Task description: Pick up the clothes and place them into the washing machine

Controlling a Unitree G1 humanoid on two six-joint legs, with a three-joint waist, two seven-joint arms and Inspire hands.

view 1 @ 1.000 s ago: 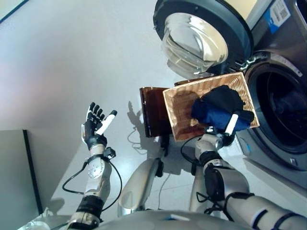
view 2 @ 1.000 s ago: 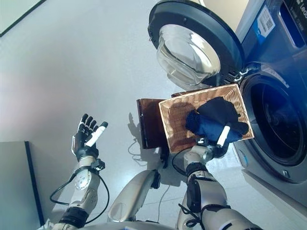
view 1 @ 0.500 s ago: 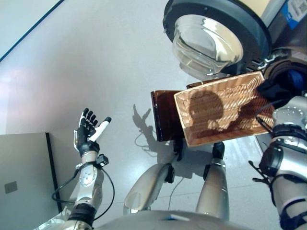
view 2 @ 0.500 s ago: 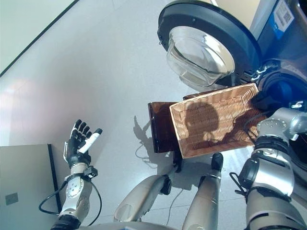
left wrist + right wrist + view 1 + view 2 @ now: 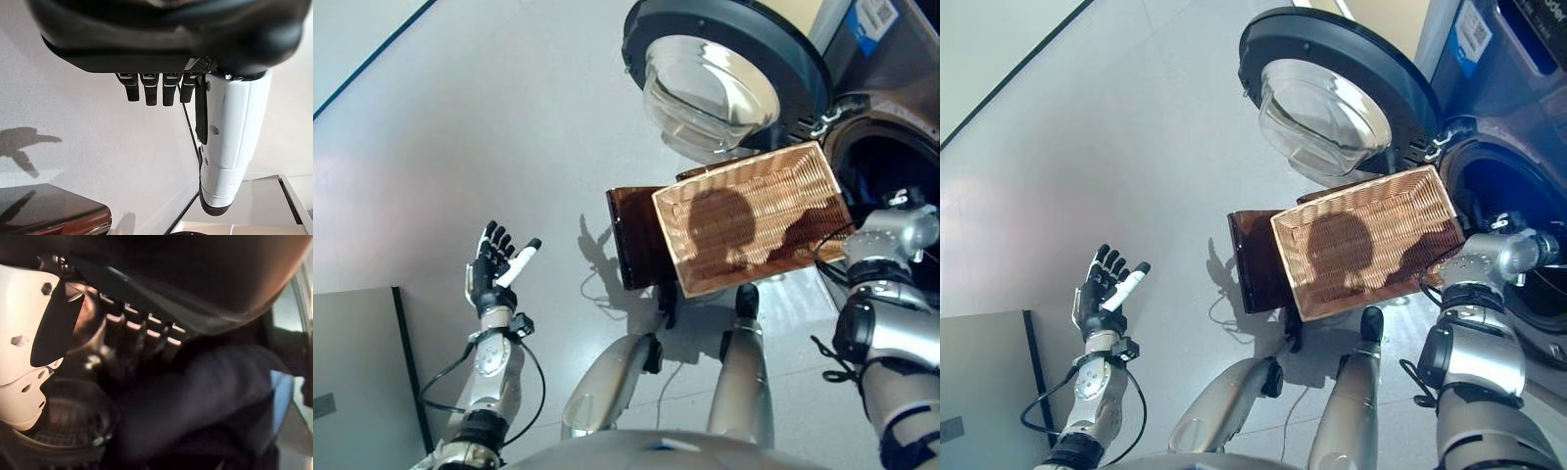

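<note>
The right robot hand (image 5: 29, 333) is reaching into the drum opening of the washing machine (image 5: 1489, 186), beside the wicker basket (image 5: 1361, 240) that sits in front of the machine on a dark brown stool (image 5: 1252, 259). From its wrist view, the dark navy clothes (image 5: 205, 396) lie directly past the fingers (image 5: 146, 333), inside the drum, bunched with no clear long axis. The fingers point down toward the cloth; whether they grip it or have let go I cannot tell, since the cloth hides their tips. The basket itself looks empty, showing only shadows on its weave. The washer door (image 5: 724, 78) stands swung wide open above the basket. The left robot hand (image 5: 499, 266) is raised well away from the basket on its far side, fingers spread and holding nothing, so the right arm is plainly the nearer one for whatever follows.
</note>
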